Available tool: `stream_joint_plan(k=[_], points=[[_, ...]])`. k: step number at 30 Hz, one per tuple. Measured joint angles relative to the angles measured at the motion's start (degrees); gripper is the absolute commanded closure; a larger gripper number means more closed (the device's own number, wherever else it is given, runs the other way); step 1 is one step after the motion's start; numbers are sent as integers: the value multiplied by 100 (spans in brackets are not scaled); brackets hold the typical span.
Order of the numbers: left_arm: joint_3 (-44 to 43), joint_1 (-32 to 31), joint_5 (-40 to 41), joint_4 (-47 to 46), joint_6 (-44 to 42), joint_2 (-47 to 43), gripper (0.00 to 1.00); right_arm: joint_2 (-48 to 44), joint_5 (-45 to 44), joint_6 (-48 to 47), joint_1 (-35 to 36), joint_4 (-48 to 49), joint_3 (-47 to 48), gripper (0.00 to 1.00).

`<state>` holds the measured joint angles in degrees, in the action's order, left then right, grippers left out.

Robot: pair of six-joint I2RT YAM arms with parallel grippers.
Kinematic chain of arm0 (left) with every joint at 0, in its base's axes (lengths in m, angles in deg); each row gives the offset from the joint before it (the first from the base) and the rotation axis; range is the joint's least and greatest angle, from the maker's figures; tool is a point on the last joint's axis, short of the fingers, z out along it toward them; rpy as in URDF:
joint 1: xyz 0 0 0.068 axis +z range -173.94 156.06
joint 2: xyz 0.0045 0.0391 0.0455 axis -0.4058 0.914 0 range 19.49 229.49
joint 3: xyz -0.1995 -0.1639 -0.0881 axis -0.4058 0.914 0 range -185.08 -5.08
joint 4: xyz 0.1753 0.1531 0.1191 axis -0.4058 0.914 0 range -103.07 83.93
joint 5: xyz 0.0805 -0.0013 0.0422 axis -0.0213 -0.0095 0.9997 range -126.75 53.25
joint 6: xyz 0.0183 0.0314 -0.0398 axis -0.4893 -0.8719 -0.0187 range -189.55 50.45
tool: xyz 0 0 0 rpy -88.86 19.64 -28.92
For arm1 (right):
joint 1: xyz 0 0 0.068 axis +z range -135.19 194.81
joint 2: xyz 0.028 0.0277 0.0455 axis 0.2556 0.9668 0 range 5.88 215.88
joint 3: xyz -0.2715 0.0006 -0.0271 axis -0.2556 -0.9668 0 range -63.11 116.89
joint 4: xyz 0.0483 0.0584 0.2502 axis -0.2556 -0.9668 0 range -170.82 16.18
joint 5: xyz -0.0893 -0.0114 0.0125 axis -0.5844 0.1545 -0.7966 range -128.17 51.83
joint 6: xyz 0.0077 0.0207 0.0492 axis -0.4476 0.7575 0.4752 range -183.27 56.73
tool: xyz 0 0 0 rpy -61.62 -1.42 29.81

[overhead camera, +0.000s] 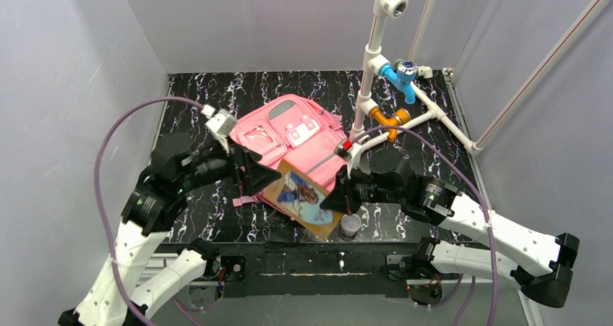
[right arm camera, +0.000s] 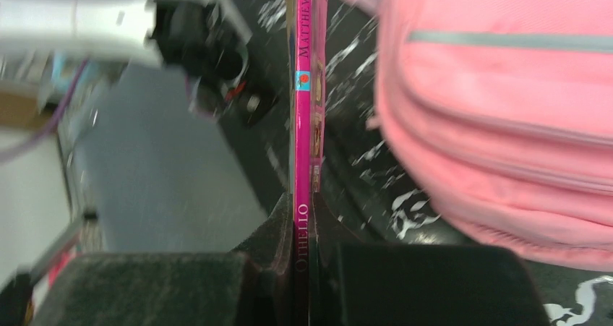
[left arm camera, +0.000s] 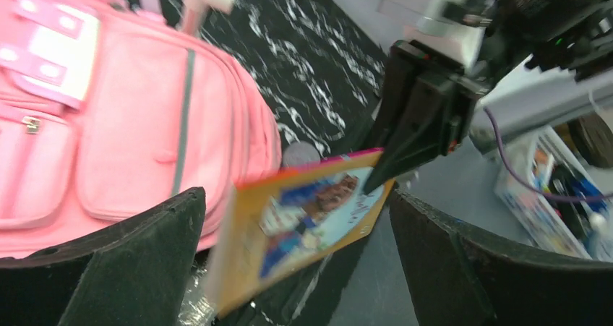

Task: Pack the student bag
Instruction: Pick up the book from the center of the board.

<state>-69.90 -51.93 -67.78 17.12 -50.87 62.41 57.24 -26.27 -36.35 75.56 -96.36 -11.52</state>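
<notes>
**Figure. Student bag and book during packing, seen from above and from both wrists.** The student bag [overhead camera: 289, 139] lies flat, front up, at the middle of the black marbled bench [overhead camera: 209, 95]. Its near edge is roughly below both sets of fingers.

- **Handling:** It is judged soft and light. The fabric should sag and fold when lifted, and the mouth should not stay open unaided. The best holds are probably a seam, a zip edge or a shoulder strap, since a broad panel would bunch and slip. The pictures do not show whether the main compartment is open.
- **Appearance:** The fabric is pink, with stitched front pockets, a narrow grey reflective strip and a white patch.
- **Book:** The Othello paperback [overhead camera: 307, 198] has a magenta spine and an orange-bordered cover. It is thin and fairly stiff, and it hangs tilted above the bag's near edge.
- **Right gripper:** The right gripper [overhead camera: 331, 200] has its fingers pressed tight on the book's spine end.
- **Left gripper:** The left gripper [overhead camera: 262, 173] has its fingers spread wide on either side of the book's opposite end. They hold nothing.
</notes>
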Motion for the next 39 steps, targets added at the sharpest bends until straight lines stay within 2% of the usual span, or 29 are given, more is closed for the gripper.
stream_joint_plan(k=[2, 7, 12, 13, 15, 18, 21, 22, 23, 24, 25, 31, 34, 35, 36, 37, 38, 39], points=[[-17, -11, -442, 52, -201, 463, 13, 0, 640, -225, 2, -116, 0, 99], [17, -9, -1786, 181, -396, 1456, 13, -9, 1631, -529, 7, -127, 0, 99], [566, -15, -3390, -247, -164, 1211, 12, -87, 2157, -621, 7, 131, 0, 99], [662, -17, -3591, -337, -105, 1110, 14, -81, 2203, -634, 7, 179, 0, 99], [809, -20, -3954, -479, 17, 885, 30, -44, 2275, -645, 7, 260, 0, 99], [946, -26, -4288, -662, 149, 627, 66, 2, 2308, -647, 7, 431, 0, 99], [1080, -26, -4286, -772, 219, 560, 100, -22, 2236, -632, 9, 608, 0, 99], [1099, -24, -4251, -778, 258, 570, 100, -39, 2192, -608, 11, 645, 0, 97], [1099, -24, -4142, -785, 256, 612, 100, -74, 2109, -564, 17, 649, 0, 76], [1095, -20, -4063, -800, 264, 643, 100, -111, 1976, -487, 17, 616, -2, 45], [1080, -22, -3792, -791, 280, 654, 100, -286, 1495, -240, 15, 741, -81, 43], [1084, -26, -3132, -1694, 1126, 459, 100, -1029, 896, 1025, 2, 2516, -1285, 39], [1082, -24, -3082, -2304, 1615, 490, 100, -1237, 758, 1628, 2, 3287, -1880, 43], [1082, -24, -3071, -2420, 1718, 511, 100, -1283, 732, 1722, 2, 3370, -1969, 50], [1086, -24, -3053, -2524, 1812, 542, 100, -1340, 682, 1829, 2, 3447, -2048, 67], [1088, -24, -3042, -2618, 1893, 573, 100, -1405, 636, 1926, 2, 3526, -2109, 90], [1088, -24, -3040, -2728, 1985, 614, 100, -1473, 601, 1982, 2, 3639, -2164, 99], [1088, -24, -3029, -2791, 2046, 656, 97, -1545, 568, 2092, 2, 3777, -2223, 99]])
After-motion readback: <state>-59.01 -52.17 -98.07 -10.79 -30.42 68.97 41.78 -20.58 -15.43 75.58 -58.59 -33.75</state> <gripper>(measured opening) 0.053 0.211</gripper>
